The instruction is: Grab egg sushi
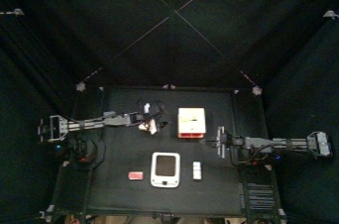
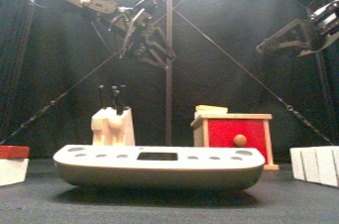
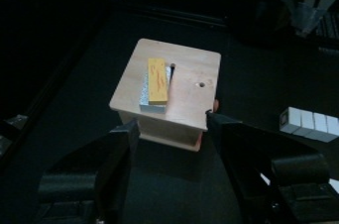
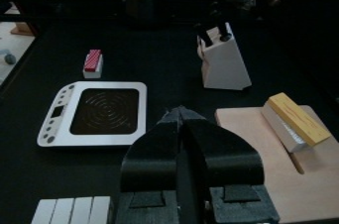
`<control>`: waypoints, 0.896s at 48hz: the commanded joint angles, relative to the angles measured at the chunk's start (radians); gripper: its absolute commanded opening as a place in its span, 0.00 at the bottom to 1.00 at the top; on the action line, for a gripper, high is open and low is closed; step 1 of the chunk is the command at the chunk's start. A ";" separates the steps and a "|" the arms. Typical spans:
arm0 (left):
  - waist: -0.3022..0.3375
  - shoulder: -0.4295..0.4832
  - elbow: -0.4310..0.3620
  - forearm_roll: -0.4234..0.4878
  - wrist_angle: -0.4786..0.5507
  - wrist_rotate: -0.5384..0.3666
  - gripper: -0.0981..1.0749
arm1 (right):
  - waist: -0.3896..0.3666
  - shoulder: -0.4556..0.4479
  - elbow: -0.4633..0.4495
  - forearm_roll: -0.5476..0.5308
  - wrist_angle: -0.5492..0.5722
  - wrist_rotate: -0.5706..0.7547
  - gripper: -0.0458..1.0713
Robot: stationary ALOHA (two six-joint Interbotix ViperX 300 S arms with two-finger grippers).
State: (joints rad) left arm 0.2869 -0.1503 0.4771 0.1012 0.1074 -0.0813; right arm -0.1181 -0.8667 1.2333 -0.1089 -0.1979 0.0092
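Egg sushi [image 3: 157, 81] lies flat on top of the wooden box [image 3: 185, 94], toward one edge of the lid, short end at that edge. Likely a light, stiff toy block with smooth sides, so it could slip or skid on the lid; best taken across its narrow width at the middle, jaws coming straight down. Looks: long yellow slab over a pale grey-white base, thin reddish streaks on the yellow top; in the front view only a yellow corner shows above the box's red face. Left gripper [image 3: 169, 154] hangs to the left of the box, short of the sushi, jaws spread wide and holding nothing. Right gripper [image 4: 181, 119] sits off the other side of the box, resting, jaws pressed together and empty. White scale [image 1: 165, 169] lies in front of the box toward the desk's front edge, knife block [image 2: 111, 127] stands beside the box on the left arm's side, small red-white piece [image 1: 135, 175] beside the scale on that same side, white blocks [image 1: 196, 172] by the scale's other side. Desk [image 1: 119, 144] is black.
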 commanded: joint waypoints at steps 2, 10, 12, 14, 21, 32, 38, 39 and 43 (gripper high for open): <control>0.009 0.046 -0.081 0.017 0.009 0.000 0.86 | -0.003 0.006 -0.025 0.002 -0.006 0.000 0.05; 0.011 0.141 -0.173 0.041 0.117 0.000 0.86 | -0.003 0.006 -0.025 0.002 -0.005 0.000 0.05; 0.008 0.166 -0.201 0.052 0.150 -0.002 0.86 | -0.003 0.006 -0.025 0.002 -0.006 0.000 0.05; 0.005 0.189 -0.229 0.064 0.183 -0.002 0.86 | -0.003 0.006 -0.025 0.002 -0.006 0.000 0.05; 0.000 0.256 -0.318 0.100 0.250 -0.008 0.86 | -0.003 0.006 -0.023 0.002 -0.005 0.000 0.05; 0.000 0.341 -0.405 0.104 0.261 -0.005 0.86 | -0.003 0.006 -0.021 0.002 -0.005 0.000 0.05; 0.000 0.376 -0.437 0.103 0.264 -0.005 0.86 | -0.003 0.006 -0.021 0.002 -0.005 0.000 0.05; -0.002 0.383 -0.442 0.103 0.264 -0.005 0.86 | -0.003 0.006 -0.021 0.002 -0.005 0.000 0.05; 0.000 0.399 -0.454 0.101 0.265 -0.005 0.86 | -0.003 0.006 -0.020 0.002 -0.006 0.000 0.05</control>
State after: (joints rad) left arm 0.2869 0.2500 0.0644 0.2025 0.3743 -0.0844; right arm -0.1181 -0.8667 1.2333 -0.1089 -0.1979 0.0092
